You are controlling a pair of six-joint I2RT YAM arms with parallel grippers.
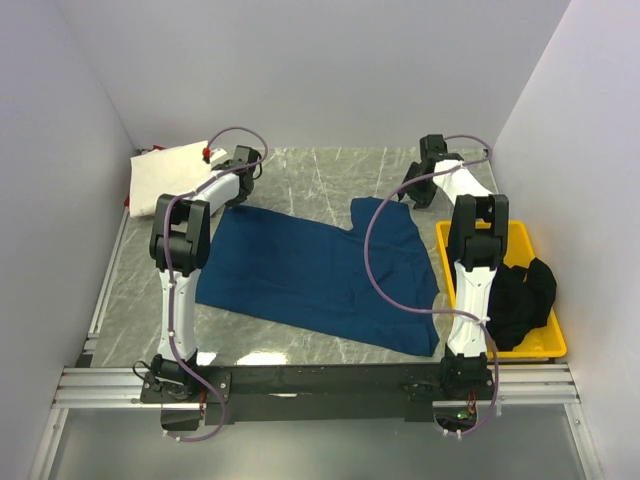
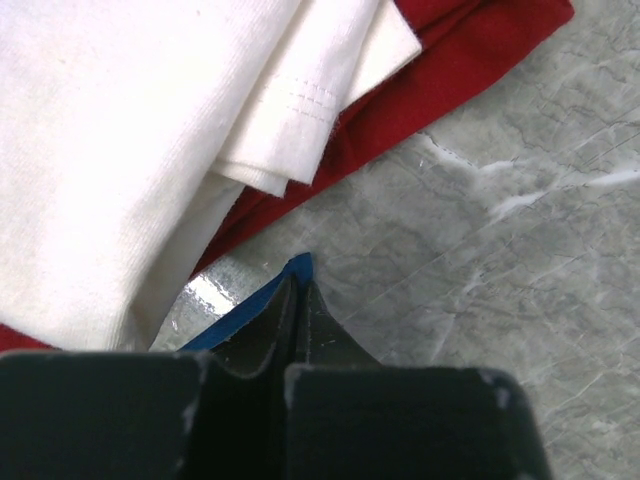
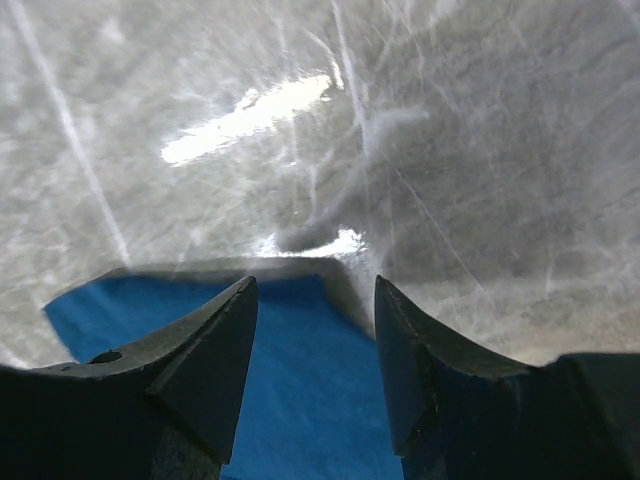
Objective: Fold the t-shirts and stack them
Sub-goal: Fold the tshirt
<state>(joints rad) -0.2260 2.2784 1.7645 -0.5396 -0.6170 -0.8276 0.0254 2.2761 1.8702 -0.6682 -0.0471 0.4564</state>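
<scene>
Centre: dark blue t-shirt (image 1: 310, 275), folded in half lengthwise and flat, plain side up. 10 o'clock: cream t-shirt (image 1: 170, 175), folded, lying on red t-shirt (image 2: 470, 50). 4 o'clock: black t-shirt (image 1: 520, 295), crumpled heap.

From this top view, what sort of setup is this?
Probably a lab test cell, not a home: plain white walls box in a marble-look table, with a blue t-shirt and yellow tray staged.

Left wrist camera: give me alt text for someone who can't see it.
The left gripper is shut on a corner of the dark blue t-shirt, over the grey marble table. Beyond it, a folded cream t-shirt lies on a red t-shirt.
</scene>
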